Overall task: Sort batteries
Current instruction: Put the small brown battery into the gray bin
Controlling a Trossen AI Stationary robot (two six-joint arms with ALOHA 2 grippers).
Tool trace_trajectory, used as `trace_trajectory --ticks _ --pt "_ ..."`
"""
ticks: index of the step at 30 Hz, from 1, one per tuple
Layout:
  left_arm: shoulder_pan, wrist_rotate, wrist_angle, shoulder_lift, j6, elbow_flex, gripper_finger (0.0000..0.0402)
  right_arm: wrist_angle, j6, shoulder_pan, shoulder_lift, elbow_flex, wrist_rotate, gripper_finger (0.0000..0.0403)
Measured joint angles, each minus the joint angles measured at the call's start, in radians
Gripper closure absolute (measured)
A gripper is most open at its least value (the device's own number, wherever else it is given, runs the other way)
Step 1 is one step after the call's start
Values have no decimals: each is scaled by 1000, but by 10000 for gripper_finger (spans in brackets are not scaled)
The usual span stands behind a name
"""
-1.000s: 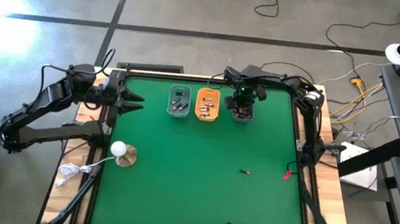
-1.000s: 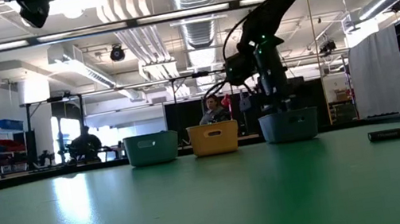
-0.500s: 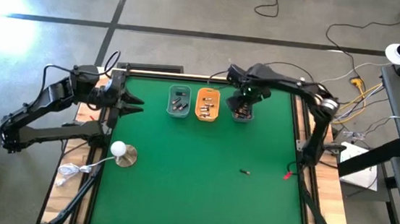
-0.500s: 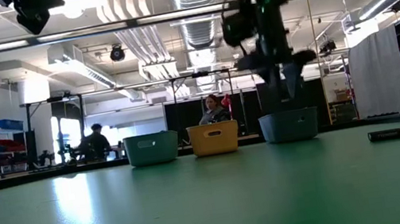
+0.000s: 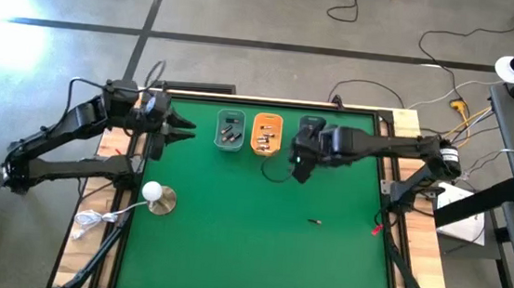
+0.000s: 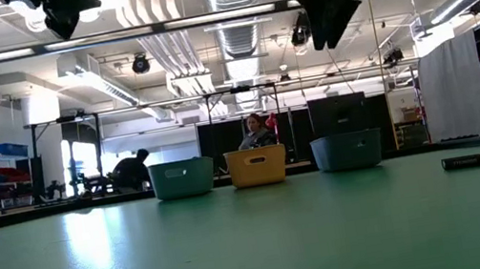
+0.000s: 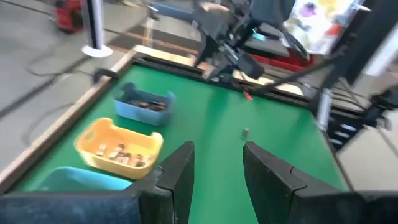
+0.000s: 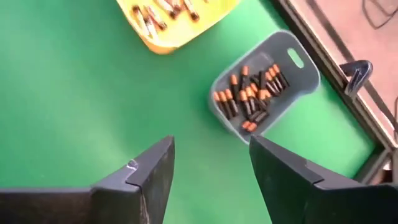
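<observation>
We see the right pincer (image 5: 298,163) raised, fingers apart and empty, beside the grey tray (image 8: 264,93) of batteries (image 8: 250,98); left pincer (image 5: 182,128) apart, near the bench's (image 5: 231,226) left edge.

You're looking at a plain green table (image 5: 257,247) carrying three small trays — a blue-grey tray (image 5: 229,130), a yellow-orange tray (image 5: 266,133) and a grey-blue tray (image 8: 264,87). The batteries (image 8: 250,96) in that last one are black with orange ends. Both arms are dark, and the ball (image 5: 152,191) at your left edge is white — its round base (image 5: 164,202) brownish.
</observation>
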Motion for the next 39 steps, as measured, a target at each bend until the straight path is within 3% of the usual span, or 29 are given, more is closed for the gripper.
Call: trace_trajectory --ticks 5,11,16,19,23,30,32,39 --pt "0 38 30 76 26 0 284 -3 106 95 6 0 19 212" --pt "0 40 137 167 43 11 284 -24 113 109 14 0 10 234" --pt "0 40 141 217 59 60 284 -53 138 107 14 -7 -104 260" --pt "0 40 135 231 69 70 284 -33 151 142 14 -34 -113 264" --pt "0 40 114 234 69 73 284 34 206 208 14 -131 -181 244" --pt "0 40 99 227 80 74 284 264 257 296 15 -389 -632 188" --pt "0 40 98 227 82 74 284 311 292 313 15 -444 -664 178" --pt "0 40 96 230 85 74 284 361 294 316 15 -530 -627 153"
